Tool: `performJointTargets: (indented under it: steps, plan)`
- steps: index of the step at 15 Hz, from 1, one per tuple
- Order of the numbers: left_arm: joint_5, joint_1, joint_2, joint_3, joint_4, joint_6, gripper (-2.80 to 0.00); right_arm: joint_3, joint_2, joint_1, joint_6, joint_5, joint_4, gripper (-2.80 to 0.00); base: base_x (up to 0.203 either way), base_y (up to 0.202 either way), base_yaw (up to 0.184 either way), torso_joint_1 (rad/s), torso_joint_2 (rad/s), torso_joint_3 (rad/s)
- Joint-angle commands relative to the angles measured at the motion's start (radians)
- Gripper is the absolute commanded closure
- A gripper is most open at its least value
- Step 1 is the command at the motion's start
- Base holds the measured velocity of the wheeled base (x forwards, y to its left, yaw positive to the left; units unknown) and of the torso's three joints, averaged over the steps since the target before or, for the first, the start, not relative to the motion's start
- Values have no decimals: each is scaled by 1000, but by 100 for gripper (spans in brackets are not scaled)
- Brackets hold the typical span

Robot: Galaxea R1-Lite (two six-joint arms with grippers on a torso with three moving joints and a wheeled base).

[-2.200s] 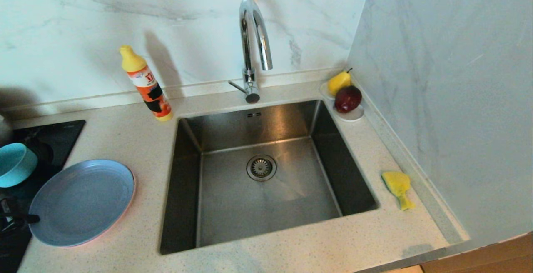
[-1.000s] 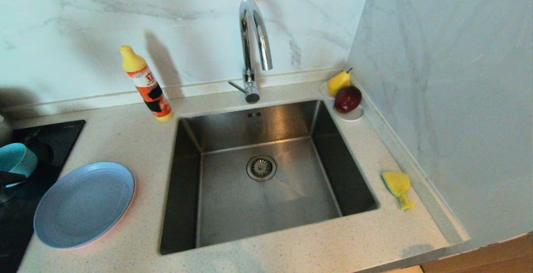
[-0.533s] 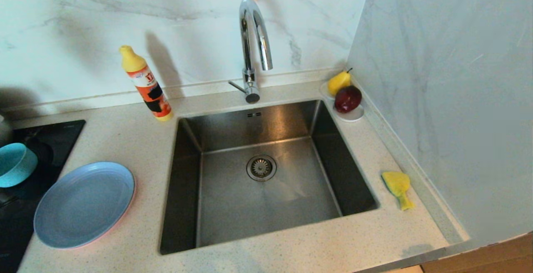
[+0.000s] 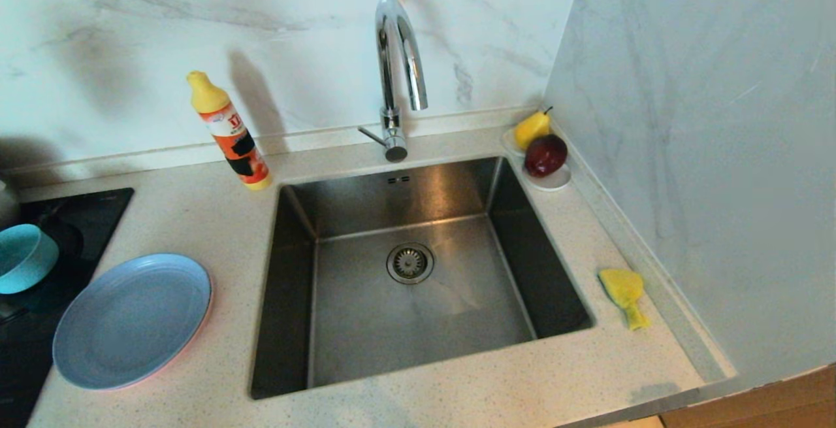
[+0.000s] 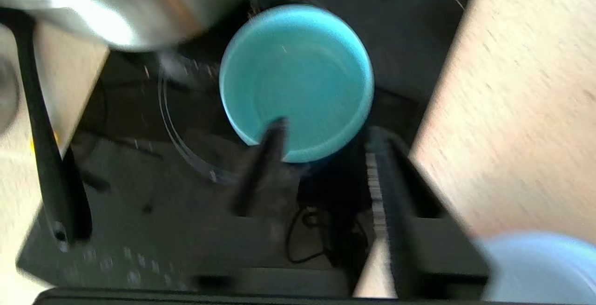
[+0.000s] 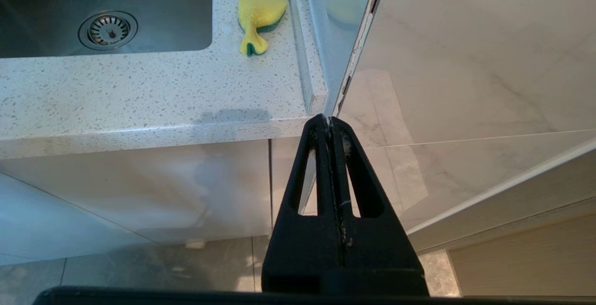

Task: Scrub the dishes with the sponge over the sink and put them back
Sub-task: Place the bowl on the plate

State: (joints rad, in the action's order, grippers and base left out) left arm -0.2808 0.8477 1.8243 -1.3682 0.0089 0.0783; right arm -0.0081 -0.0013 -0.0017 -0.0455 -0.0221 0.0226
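1. The sink [image 4: 418,278] occupies the centre of the speckled desk [image 4: 196,219] in the head view; its round drain strainer [image 4: 409,263] lies mid-basin, and the curved chrome tap [image 4: 397,55] rises at 12 o'clock from it.
2. The sponge [image 4: 624,294] lies flat on the desk at 3 o'clock from the sink, just beside the raised wall edge. Its long axis runs roughly 11 to 5 o'clock in the head view, broad end at 11 and narrow tail at 5; a green underside shows in the right wrist view [image 6: 258,18].
3. The light-blue plate [image 4: 130,320] rests at 9 o'clock from the sink, with a pink rim [image 4: 189,349] showing under its near edge.
4. The teal bowl [image 5: 298,81] stands mouth-up on the black hob [image 4: 72,215], at 10 o'clock from the plate.
5. The left pincer [image 5: 326,142] hovers over the bowl's near rim, fingers apart, one across the rim and one outside it.
6. The right pincer [image 6: 330,123] hangs parked above and just past the desk's front edge, fingers pressed together, holding nothing.
7. A detergent bottle [image 4: 228,131] leans at 10 o'clock from the sink.
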Motion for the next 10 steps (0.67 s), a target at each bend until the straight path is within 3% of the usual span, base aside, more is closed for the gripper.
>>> performJointTargets:
  steps: [1,5,10]
  plan:
    - [-3,-1,86,-57,-1,9,-280,0,1,0,0,-1,0,0,0,0,0,0,0,0]
    - [-37,-17,146,-77,-10,84,-280,0,1,0,0,-1,0,0,0,0,0,0,0,0]
    - [-95,-47,188,-96,-13,89,-280,0,0,0,0,-1,0,0,0,0,0,0,0,0]
